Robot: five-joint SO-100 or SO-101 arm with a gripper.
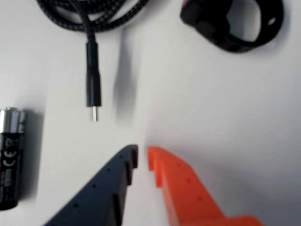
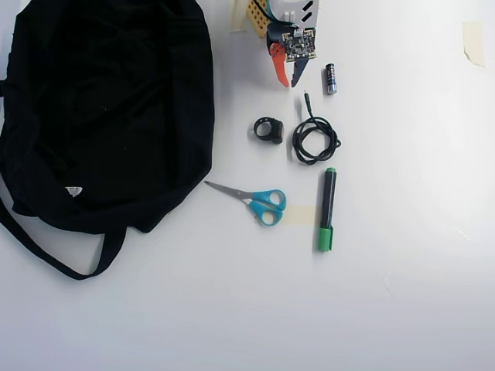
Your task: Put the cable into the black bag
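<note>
The gripper (image 2: 291,83) hung near the table's (image 2: 402,309) top edge in the overhead view, jaws nearly closed (only a thin gap, holding nothing). The cable (image 2: 314,137) lay coiled just below it, plug pointing toward the fingertips. The black bag (image 2: 100,116) filled the table's top-left corner.

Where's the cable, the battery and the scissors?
cable (image 2: 315,143), overhead view, on its coil.
battery (image 2: 331,78), overhead view, mid-body.
scissors (image 2: 267,205), overhead view, blue handles.
</note>
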